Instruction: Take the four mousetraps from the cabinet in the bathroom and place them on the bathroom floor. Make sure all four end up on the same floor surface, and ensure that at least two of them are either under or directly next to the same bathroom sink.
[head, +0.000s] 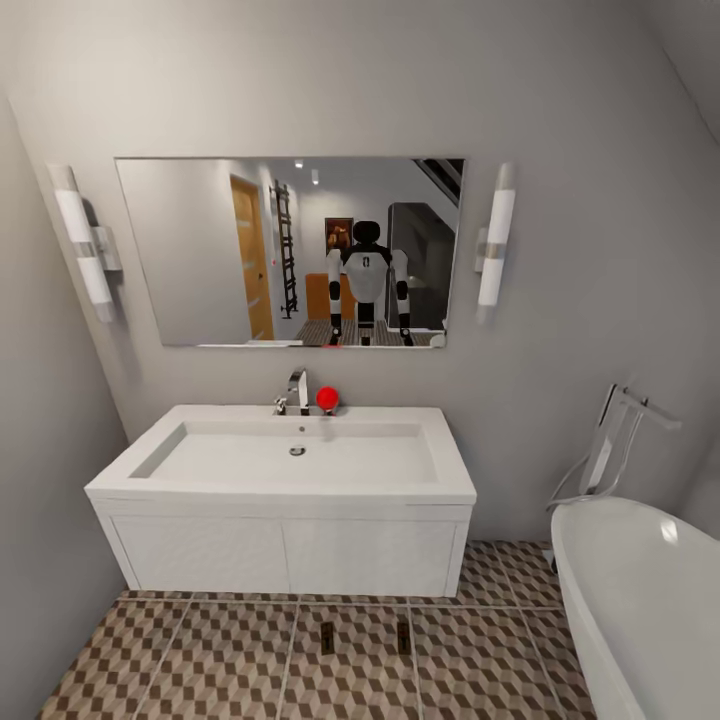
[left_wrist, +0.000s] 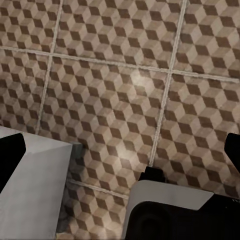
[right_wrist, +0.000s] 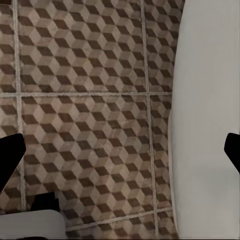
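head: two mousetraps (head: 327, 637) (head: 403, 637) on bathroom floor (head: 220, 660) before sink (head: 290, 455) | wrists: left gripper (left_wrist: 120, 150), right gripper (right_wrist: 120, 155) both spread, tiles beneath

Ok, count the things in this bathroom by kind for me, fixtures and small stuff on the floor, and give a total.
Mousetraps on the floor: 2, one and another
Wall lights: 2, and
Mirror: 1
Sink: 1
Faucet: 1
Bathtub: 1
Red ball: 1
Total: 9
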